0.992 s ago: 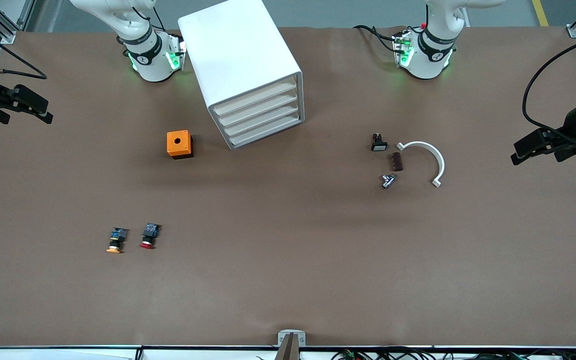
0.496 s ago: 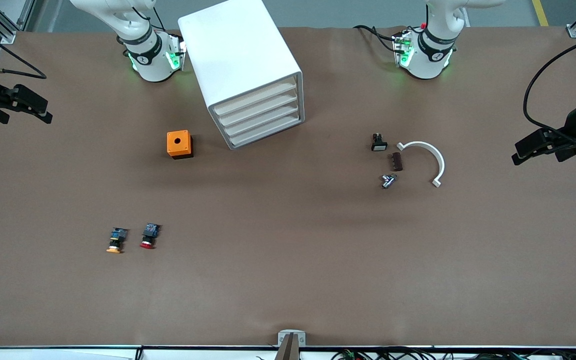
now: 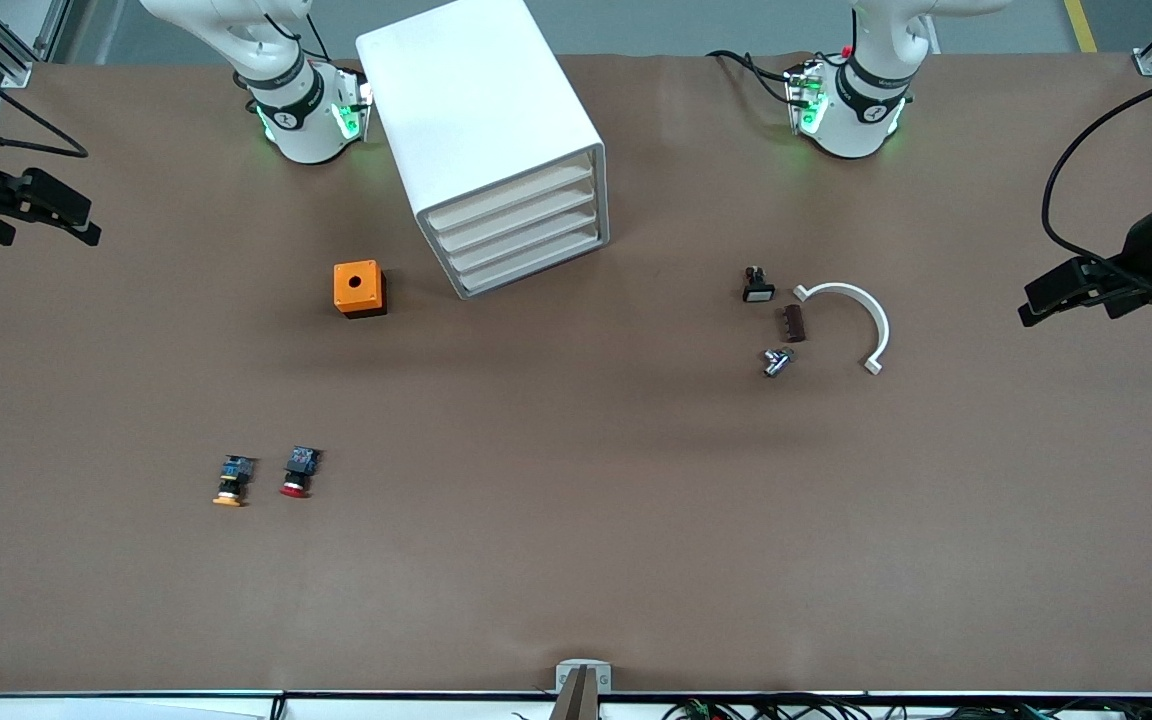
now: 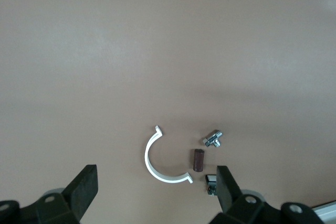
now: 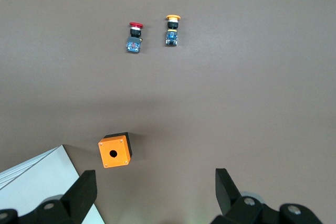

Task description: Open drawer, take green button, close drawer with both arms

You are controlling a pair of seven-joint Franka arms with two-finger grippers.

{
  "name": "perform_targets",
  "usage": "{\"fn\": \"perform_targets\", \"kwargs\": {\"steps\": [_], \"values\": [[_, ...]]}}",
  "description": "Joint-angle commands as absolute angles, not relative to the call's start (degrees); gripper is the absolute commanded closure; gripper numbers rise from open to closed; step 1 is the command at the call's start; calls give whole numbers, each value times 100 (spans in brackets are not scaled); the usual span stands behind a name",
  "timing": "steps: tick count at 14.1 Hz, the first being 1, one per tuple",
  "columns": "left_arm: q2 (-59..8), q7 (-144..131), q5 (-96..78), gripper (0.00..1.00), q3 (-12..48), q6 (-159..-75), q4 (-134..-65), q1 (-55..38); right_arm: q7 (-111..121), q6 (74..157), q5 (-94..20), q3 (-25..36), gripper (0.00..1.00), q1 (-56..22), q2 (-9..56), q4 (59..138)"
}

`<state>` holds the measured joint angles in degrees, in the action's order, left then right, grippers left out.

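The white cabinet (image 3: 481,130) stands between the two arm bases, its corner showing in the right wrist view (image 5: 31,182). Its stack of flat off-white drawer fronts (image 3: 521,235) faces the front camera, and every drawer is pushed in. The button with the green cap is hidden. My left gripper (image 3: 1031,305) (image 4: 156,184) hangs open and holds nothing, over the left arm's end of the table. My right gripper (image 3: 86,228) (image 5: 156,186) hangs open and holds nothing, over the right arm's end of the table.
An orange cube with a hole (image 3: 359,288) (image 5: 114,151) sits beside the cabinet. Nearer the camera lie a red-capped button (image 3: 297,472) and an orange-capped one (image 3: 232,481). Toward the left arm's end lie a white arc (image 3: 856,315), a brown block (image 3: 794,323), a metal part (image 3: 776,361) and a small black switch (image 3: 758,285).
Both grippers have shifted only slightly in the air. Nothing on the table has moved.
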<state>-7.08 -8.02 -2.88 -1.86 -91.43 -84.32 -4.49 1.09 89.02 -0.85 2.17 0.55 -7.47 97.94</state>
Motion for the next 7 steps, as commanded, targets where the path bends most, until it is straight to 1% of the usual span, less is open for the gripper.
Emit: {"fn": "perform_targets", "kwargs": {"steps": [1,4,7], "values": [[-1132,-914,-220,1,-158,-9070,-8332,-536,114,8807,-132,158,0,141,-835,9782],[-1405,-949,-255,1,-132,-9070,-8323,-597,114,8807,-132,141,0,132,-835,9774],[-1747,-1501,-255,1,-114,-9079,-8297,-948,114,8815,-132,141,0,132,-835,9765]]}}
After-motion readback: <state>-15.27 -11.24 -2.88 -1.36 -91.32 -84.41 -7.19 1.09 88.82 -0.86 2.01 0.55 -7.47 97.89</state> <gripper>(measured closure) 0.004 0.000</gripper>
